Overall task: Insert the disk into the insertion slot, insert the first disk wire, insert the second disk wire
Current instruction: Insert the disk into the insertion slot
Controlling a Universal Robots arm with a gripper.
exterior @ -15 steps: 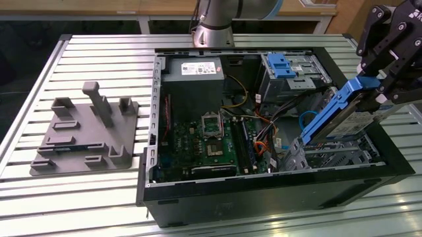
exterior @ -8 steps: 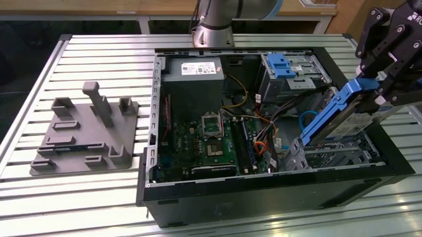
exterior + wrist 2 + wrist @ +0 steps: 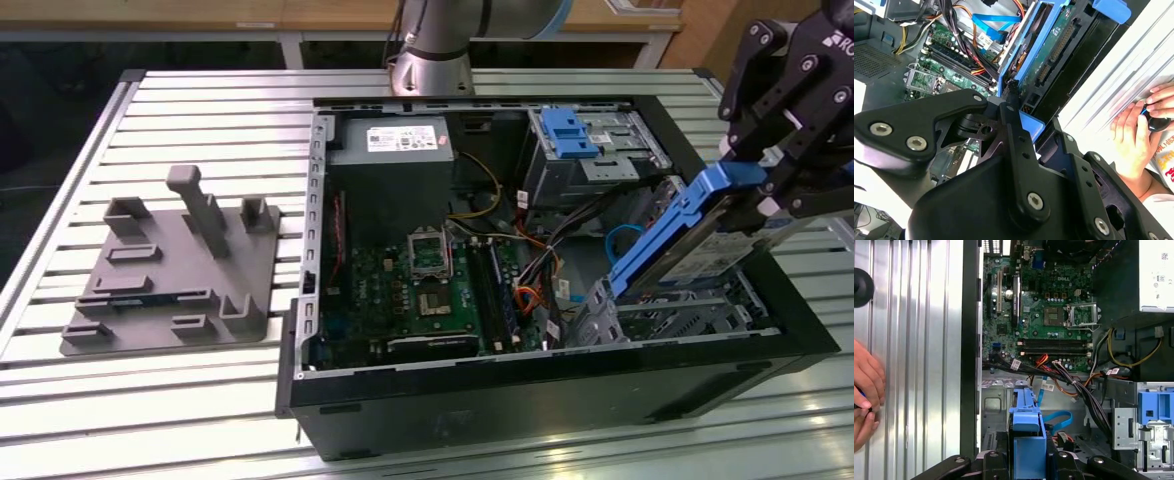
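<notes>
**Disk held on a slant over the drive cage**

I have the gripper (image 3: 755, 190) clamped hard on the upper end of the disk (image 3: 694, 250). Its fingers press on the blue bracket and hold nothing else. The disk hangs tilted inside the open computer case (image 3: 534, 395). Its long axis runs from the claw down and toward the exterior view's left.

The insertion slot (image 3: 674, 318) is the perforated silver cage in the case's corner on the exterior view's right. It lies directly below the disk's low end, so it is below the claw and off to the exterior view's left, not straight under it. I judge the disk not yet seated. I cannot tell whether its low edge touches the cage.

In the first wrist view a blue cable (image 3: 1054, 414) loops just beside the cage. The taller bay with the blue latch (image 3: 577, 135) stands farther back.

The case lies on a slatted metal table (image 3: 200, 100). A grey fixture (image 3: 174, 270) sits well apart, toward the exterior view's left. A person's hand (image 3: 866, 385) rests on the table near the case wall.
</notes>
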